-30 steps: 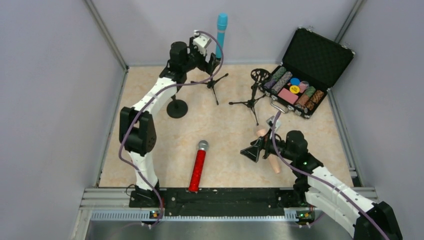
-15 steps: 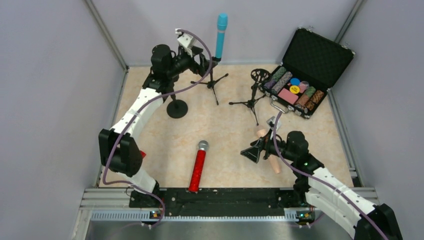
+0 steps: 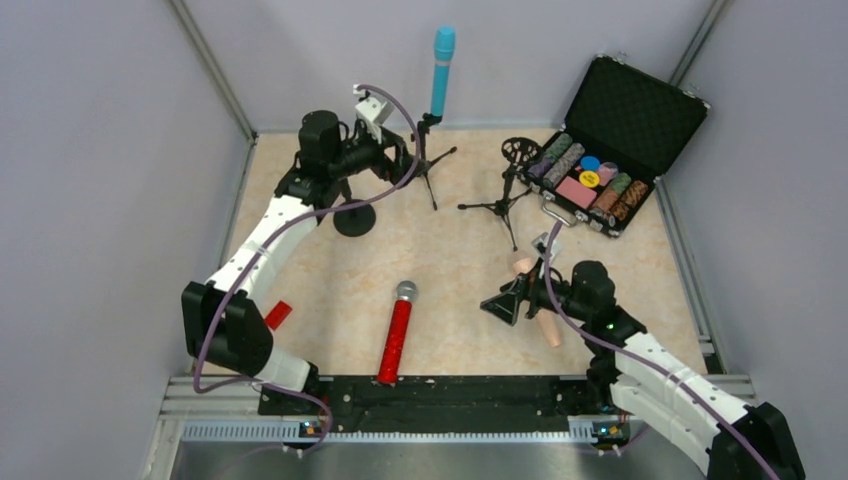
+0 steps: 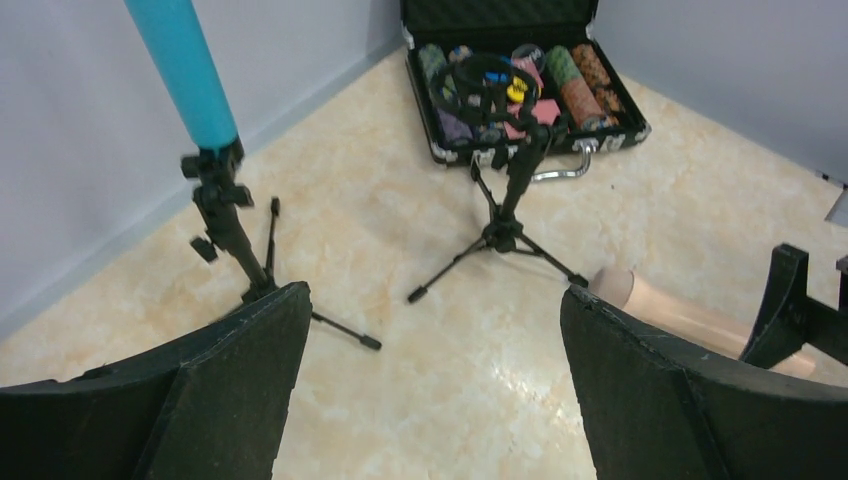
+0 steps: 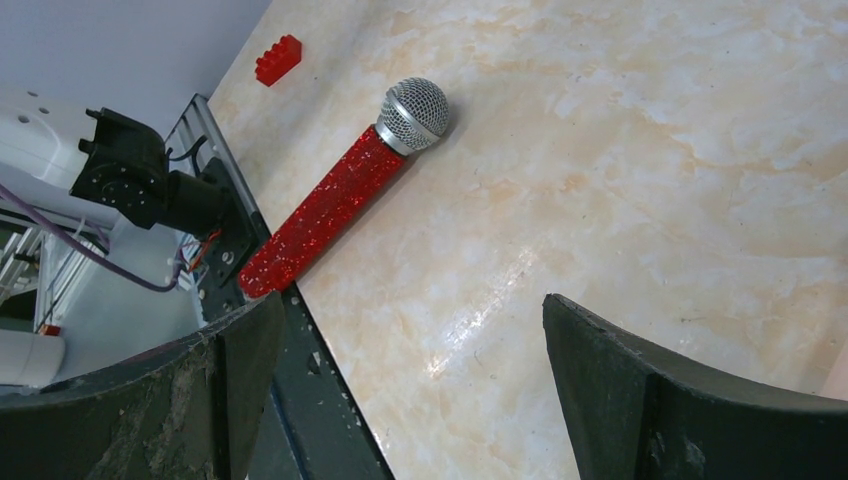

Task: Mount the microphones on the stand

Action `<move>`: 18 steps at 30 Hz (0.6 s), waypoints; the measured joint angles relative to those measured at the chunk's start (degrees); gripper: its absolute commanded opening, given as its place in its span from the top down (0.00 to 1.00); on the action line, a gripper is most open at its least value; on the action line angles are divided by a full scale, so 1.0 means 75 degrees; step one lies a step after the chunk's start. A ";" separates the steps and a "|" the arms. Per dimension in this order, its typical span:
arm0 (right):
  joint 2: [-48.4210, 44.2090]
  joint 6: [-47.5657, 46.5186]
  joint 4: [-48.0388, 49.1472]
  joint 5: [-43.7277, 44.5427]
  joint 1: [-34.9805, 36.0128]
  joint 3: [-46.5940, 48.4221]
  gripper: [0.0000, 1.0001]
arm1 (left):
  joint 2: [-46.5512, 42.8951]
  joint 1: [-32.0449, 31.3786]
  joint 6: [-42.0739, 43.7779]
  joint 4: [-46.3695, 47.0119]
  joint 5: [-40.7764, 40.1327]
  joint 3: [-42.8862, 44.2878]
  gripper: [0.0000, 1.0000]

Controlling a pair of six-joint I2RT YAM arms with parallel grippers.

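The teal-blue microphone (image 3: 441,66) (image 4: 184,70) stands upright, clipped in the back tripod stand (image 3: 428,160) (image 4: 226,215). Just left of that stand my left gripper (image 3: 400,158) (image 4: 435,390) is open and holds nothing. A second tripod stand (image 3: 511,185) (image 4: 505,195) with a round holder has no microphone in it. The glittery red microphone (image 3: 397,335) (image 5: 340,195) lies flat near the front edge. Beside the pale peach microphone (image 3: 545,322) (image 4: 680,315), which lies on the table partly under the wrist, my right gripper (image 3: 503,300) (image 5: 410,390) is open with only bare table between its fingers.
An open black case (image 3: 612,150) (image 4: 520,75) of poker chips sits at the back right. A round black stand base (image 3: 353,218) lies under my left arm. A small red brick (image 3: 277,315) (image 5: 278,58) rests at the front left.
My left gripper has opened fully and drawn back toward the front, away from the teal-blue microphone, which stays upright in its stand. The right arm has not moved.
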 measured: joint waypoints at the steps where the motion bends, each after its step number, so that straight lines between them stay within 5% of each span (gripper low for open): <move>1: 0.0026 0.0003 0.0006 0.0003 0.0000 0.0006 0.02 | -0.0017 0.0000 0.0041 -0.0111 0.0003 -0.0096 0.01; 18: 0.0635 0.0192 0.0166 0.0230 0.0000 0.0490 0.02 | -0.1186 -0.0067 0.0431 -0.0498 -0.0577 -0.1510 0.01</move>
